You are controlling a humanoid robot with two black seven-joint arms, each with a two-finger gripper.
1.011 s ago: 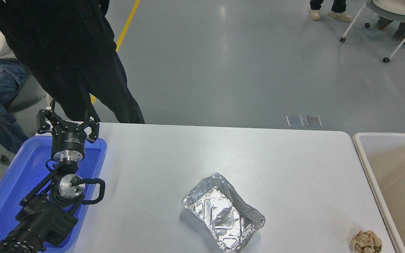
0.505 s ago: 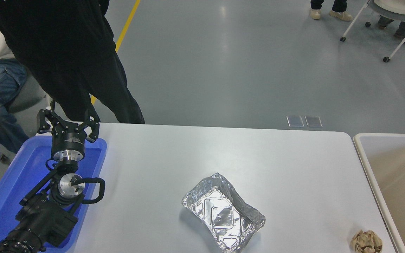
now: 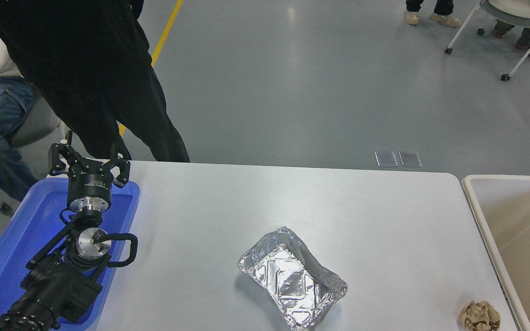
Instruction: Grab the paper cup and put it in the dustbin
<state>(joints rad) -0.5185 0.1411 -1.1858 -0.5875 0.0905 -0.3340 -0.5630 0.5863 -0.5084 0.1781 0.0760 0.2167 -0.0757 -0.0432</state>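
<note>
Nothing on the table has shifted since a second ago: the things there sit exactly as before. Taking the foil tray [image 3: 292, 279] as my landmark, the crumpled brown paper ball [image 3: 479, 316] lies well to its right near the table's [image 3: 210, 216] front corner. My left gripper [image 3: 89, 158] hangs far to the tray's left, fingers spread wide and holding nothing, over the far end of the blue tray [image 3: 12, 248]. The dustbin [image 3: 476, 202] stands right of the foil tray, beyond the table's edge, well apart from my gripper. A person in black [image 3: 85, 69] stands beyond the far edge.
</note>
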